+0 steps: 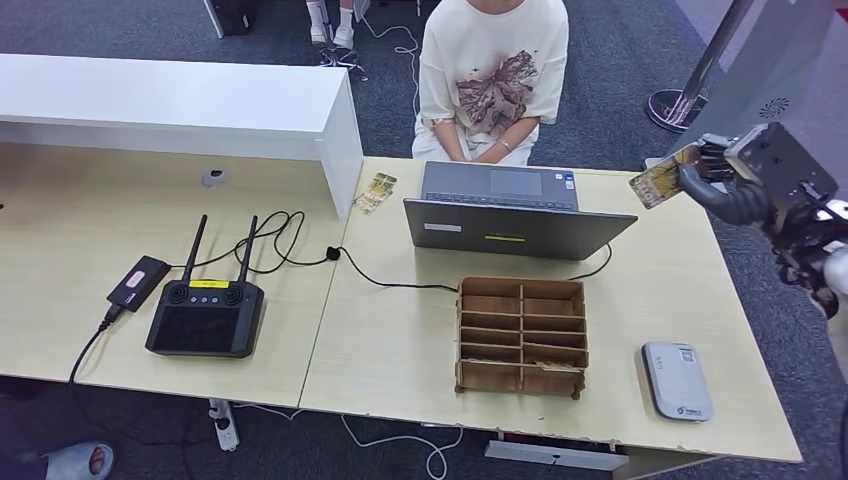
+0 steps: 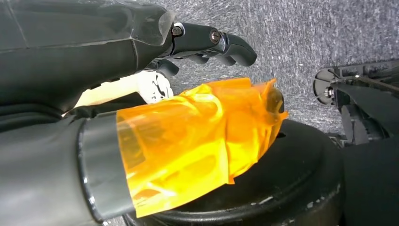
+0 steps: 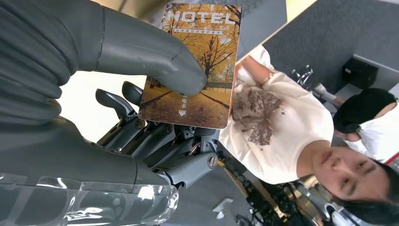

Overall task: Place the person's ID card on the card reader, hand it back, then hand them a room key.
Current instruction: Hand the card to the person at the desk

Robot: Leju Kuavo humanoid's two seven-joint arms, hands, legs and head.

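Note:
My right hand [image 1: 725, 185] is raised beyond the table's far right edge and pinches a room key card [image 1: 660, 178] between thumb and fingers. In the right wrist view the card [image 3: 193, 66] reads HOTEL over a picture of autumn trees, and my right hand [image 3: 141, 141] holds it towards the seated person [image 3: 282, 127]. That person [image 1: 490, 80] sits behind the laptop with both hands in their lap. The white card reader [image 1: 677, 380] lies bare near the front right corner. My left hand [image 2: 94, 56] hangs over the floor and holds nothing, its thumb [image 2: 197, 136] wrapped in orange film.
A wooden compartment box [image 1: 522, 335] stands at the table's middle front. An open laptop [image 1: 510, 215] sits behind it. A patterned card [image 1: 375, 192] lies beside the white counter [image 1: 180, 105]. A black controller with antennas [image 1: 205, 315] and cables occupy the left side.

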